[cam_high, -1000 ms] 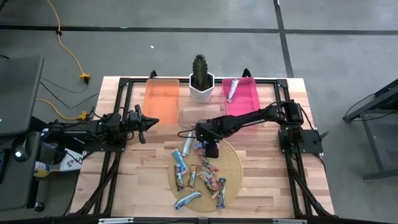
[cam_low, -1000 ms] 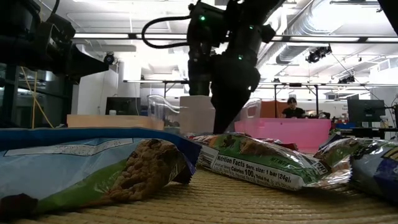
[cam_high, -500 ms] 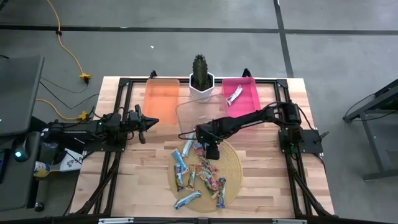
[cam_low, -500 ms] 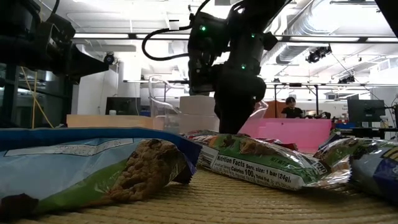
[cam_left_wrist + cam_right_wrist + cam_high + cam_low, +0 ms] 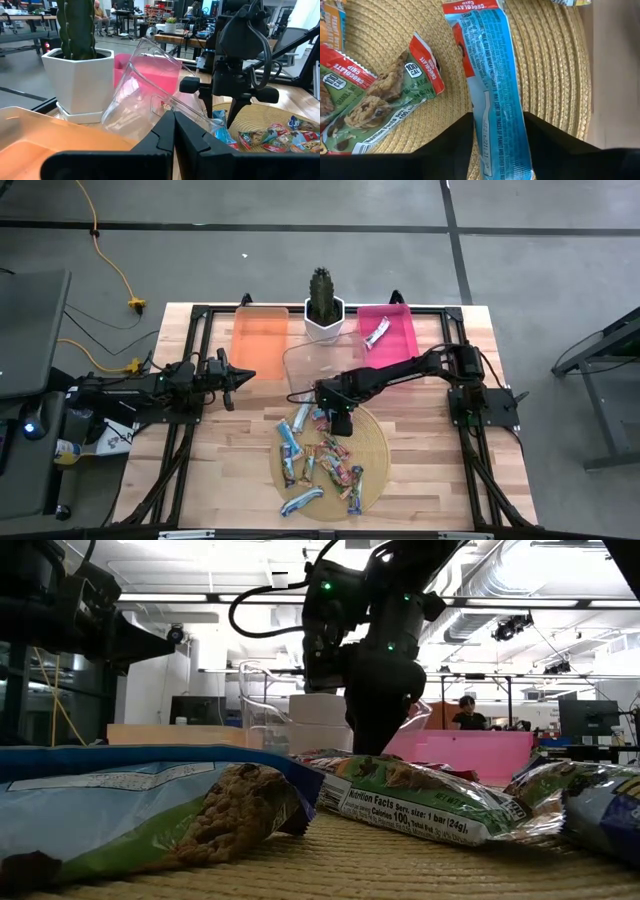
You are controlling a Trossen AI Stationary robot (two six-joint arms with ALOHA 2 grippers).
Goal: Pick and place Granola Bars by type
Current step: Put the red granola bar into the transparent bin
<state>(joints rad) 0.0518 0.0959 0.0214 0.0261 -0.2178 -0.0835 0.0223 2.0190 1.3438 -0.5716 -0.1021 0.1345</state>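
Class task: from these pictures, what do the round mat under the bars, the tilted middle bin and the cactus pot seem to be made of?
Round mat: probably woven straw or similar fibre; coiled, ribbed tan rows, matte.
Tilted bin: clear glossy plastic; the pink bin shows through it.
Cactus pot: white, smooth, faceted; ceramic or plastic, hard to tell.

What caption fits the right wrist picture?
Right tool straddles a blue granola bar on the woven mat.
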